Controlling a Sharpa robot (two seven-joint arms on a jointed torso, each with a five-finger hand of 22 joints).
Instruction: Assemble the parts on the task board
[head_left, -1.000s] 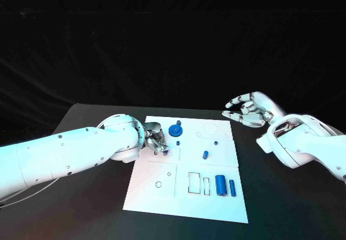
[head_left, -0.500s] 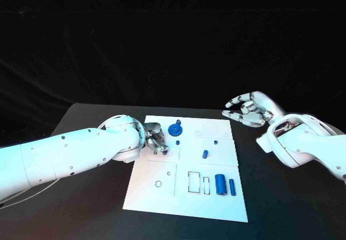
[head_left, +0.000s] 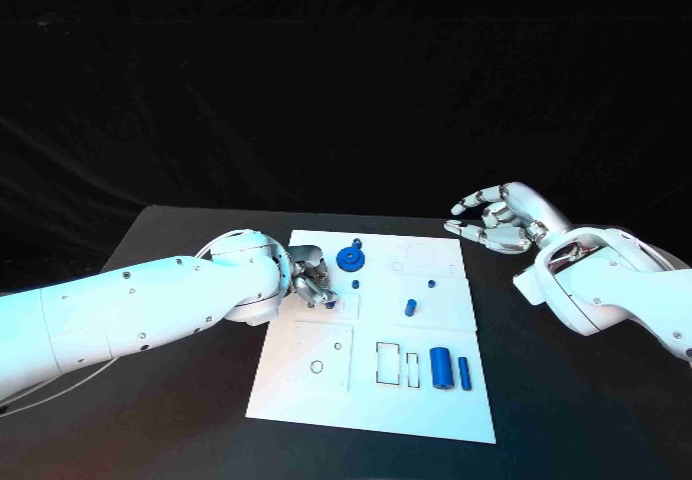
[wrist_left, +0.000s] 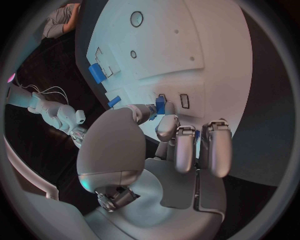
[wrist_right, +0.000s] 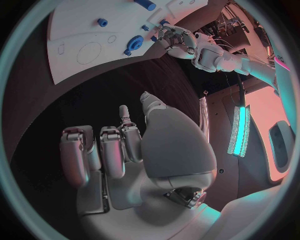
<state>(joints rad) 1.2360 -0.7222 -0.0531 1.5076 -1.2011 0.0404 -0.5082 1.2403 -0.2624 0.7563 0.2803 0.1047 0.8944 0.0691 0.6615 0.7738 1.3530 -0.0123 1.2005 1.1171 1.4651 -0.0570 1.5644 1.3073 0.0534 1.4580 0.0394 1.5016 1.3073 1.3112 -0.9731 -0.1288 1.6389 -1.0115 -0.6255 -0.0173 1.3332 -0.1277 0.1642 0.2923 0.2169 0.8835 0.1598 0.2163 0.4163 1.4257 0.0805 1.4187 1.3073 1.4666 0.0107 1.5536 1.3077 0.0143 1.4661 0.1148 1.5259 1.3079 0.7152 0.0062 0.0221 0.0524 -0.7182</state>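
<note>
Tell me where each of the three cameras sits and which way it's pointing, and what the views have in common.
Head view: from the robot's head, looking down at the task board, with both white arms, left hand and right hand in sight.
Left wrist view: behind the left hand, facing the board, where the fingers pinch a small blue part.
Right wrist view: behind the right hand, which holds nothing, looking across dark table toward the board.
Shared: all three show the board; the right wrist view also catches the left hand.

We are seeing the left hand (head_left: 309, 281) covering part of the task board (head_left: 378, 400) — the small blue part its fingertips are touching is still in sight.
</note>
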